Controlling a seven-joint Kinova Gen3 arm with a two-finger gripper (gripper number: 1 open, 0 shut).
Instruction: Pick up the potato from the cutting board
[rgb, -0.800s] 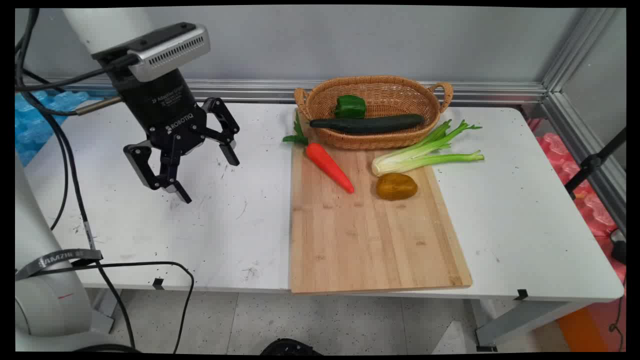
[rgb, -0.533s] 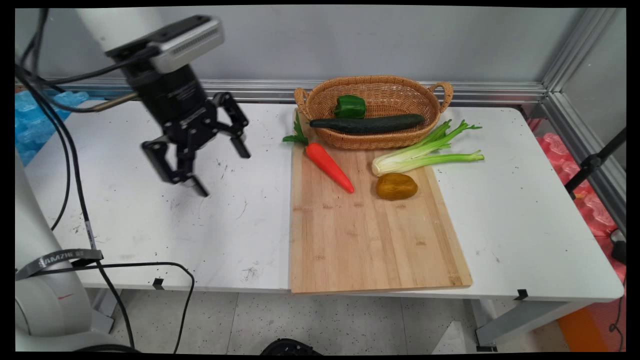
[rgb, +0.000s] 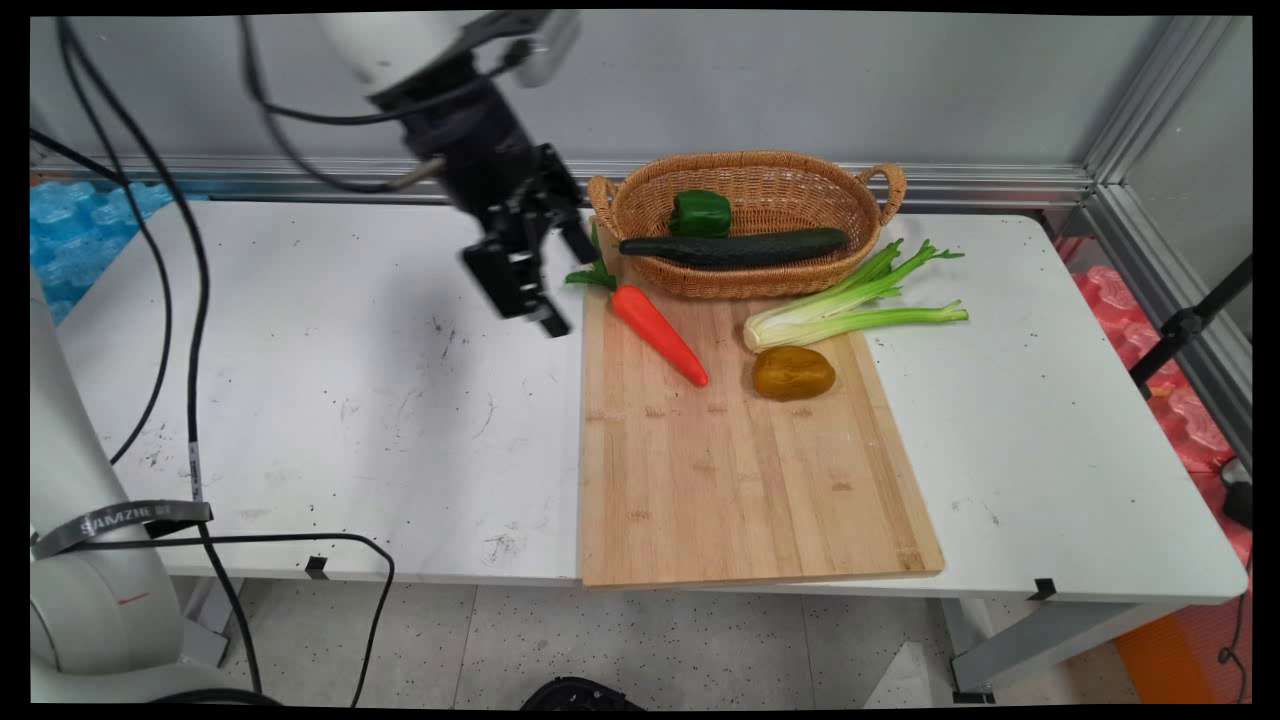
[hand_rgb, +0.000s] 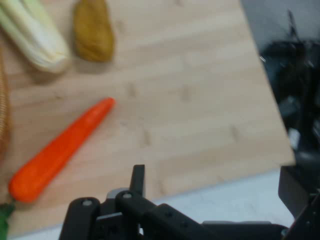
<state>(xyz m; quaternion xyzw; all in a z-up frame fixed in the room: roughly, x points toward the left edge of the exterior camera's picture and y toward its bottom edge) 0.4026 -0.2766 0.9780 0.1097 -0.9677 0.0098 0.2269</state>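
Nearest to us, the front of the white surface (rgb: 330, 400) carries a long wooden cutting board (rgb: 740, 480). It runs from the near edge back toward the wall, and its near half is bare wood. Black cables (rgb: 190, 330) hang down at the left, well apart from the board.

Further back on the board lies a brownish potato (rgb: 793, 373). Just beside it, to the left, an orange carrot (rgb: 660, 335) lies at a slant. Its pointed tip is toward the potato and its leafy green top (rgb: 590, 275) reaches past the board's far left corner. A bunch of celery (rgb: 840, 312) lies behind the potato, with its pale root end on the board and its stalks trailing off onto the surface at the right.

The gripper (rgb: 570, 292) hangs above the surface just left of the board's far left corner, tilted toward the board. The carrot's green top is the thing nearest to it. The jaws stand wide apart and hold nothing. In the hand view one finger rises at the bottom centre and the other linkage sits far to the right. The carrot lies slantwise ahead, apart from both.

We judge the carrot smooth and tapered, so a grip across its thick end would sit more firmly than one near the tip.

Farthest back, a wicker basket (rgb: 760, 160) sits at the board's far end against the wall. It holds a dark cucumber (rgb: 735, 248) lying lengthwise, with a green pepper (rgb: 700, 212) behind it.
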